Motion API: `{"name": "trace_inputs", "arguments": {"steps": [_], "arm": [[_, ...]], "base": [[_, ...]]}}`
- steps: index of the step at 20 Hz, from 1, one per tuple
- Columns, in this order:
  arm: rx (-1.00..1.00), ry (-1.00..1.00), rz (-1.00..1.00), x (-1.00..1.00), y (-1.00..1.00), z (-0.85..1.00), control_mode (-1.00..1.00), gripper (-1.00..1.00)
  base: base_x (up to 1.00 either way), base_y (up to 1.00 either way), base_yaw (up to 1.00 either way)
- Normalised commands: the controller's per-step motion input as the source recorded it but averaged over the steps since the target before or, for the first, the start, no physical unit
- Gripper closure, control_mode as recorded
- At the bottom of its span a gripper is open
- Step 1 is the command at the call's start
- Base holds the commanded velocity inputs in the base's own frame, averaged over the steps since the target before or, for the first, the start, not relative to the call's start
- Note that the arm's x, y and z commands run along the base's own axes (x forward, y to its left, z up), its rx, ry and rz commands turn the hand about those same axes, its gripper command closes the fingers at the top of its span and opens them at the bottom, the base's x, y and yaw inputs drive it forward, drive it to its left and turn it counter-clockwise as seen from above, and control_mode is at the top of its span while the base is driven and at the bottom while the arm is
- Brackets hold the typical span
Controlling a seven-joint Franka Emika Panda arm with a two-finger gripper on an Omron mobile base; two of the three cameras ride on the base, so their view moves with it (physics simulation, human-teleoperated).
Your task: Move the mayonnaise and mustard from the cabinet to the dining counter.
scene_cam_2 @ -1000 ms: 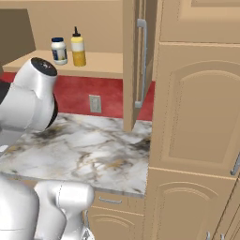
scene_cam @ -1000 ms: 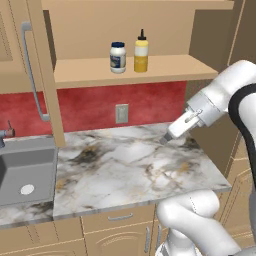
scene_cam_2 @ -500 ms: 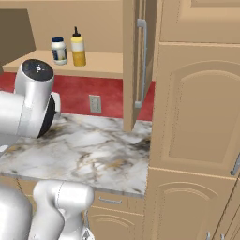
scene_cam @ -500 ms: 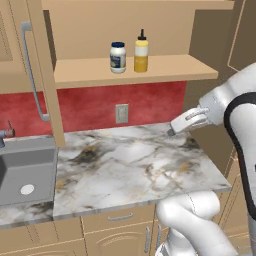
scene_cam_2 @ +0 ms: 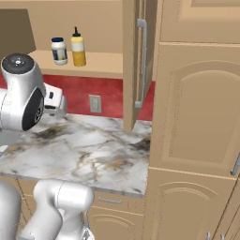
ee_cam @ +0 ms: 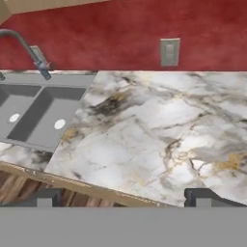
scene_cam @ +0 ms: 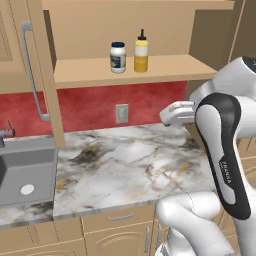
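Arm (scene_cam: 222,150) in the foreground, its hand level over the marble worktop (scene_cam: 130,165) beside the sink (scene_cam: 22,172). Jaws (ee_cam: 123,198) released and spread wide, nothing between them; the two dark tips frame bare marble in the hand view, with the wall socket (ee_cam: 169,52) and the red backsplash (scene_cam: 100,102) beyond.

Farther back and higher, the open cabinet (scene_cam: 135,70) with its shelf. Mayonnaise (scene_cam: 118,57) and mustard (scene_cam: 141,51) stand upright on that shelf, just beside each other, mayonnaise to the left in both base views. Neither is touched; both are well above the hand.

Step in hand, as judged: raise the hand to shelf height and approach one container. To do it well:
- lift first, then advance, so the hand clears the shelf's front edge;
- keep the jaws wide and level, fingers either side of the body, not the cap;
- take the outer side of the chosen container, since the narrow gap between the two leaves little room and a nudge could topple the taller mustard;
- mind the open door (scene_cam_2: 136,61) to the right.
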Motion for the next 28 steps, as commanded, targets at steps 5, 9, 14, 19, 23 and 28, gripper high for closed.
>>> {"name": "trace_inputs", "arguments": {"steps": [5,9,14,19,23,28], "arm": [[-0.09,-0.04,-0.16,0.27,0.00,0.00,-1.00,-1.00],[-0.05,-0.02,-0.11,0.26,-0.01,0.00,-1.00,-1.00],[0.00,0.00,-0.07,0.27,-0.02,0.00,-1.00,-1.00],[0.03,-0.01,0.02,0.17,-0.05,0.17,-1.00,-1.00],[0.00,-0.05,0.07,0.23,-0.03,0.34,-1.00,-1.00],[0.00,-0.17,0.08,0.31,-0.07,0.28,-1.00,-1.00]], "base": [[0.00,0.00,0.00],[0.00,0.00,0.00],[0.00,0.00,0.00],[0.00,0.00,0.00],[0.00,0.00,0.00],[0.00,0.00,0.00]]}}
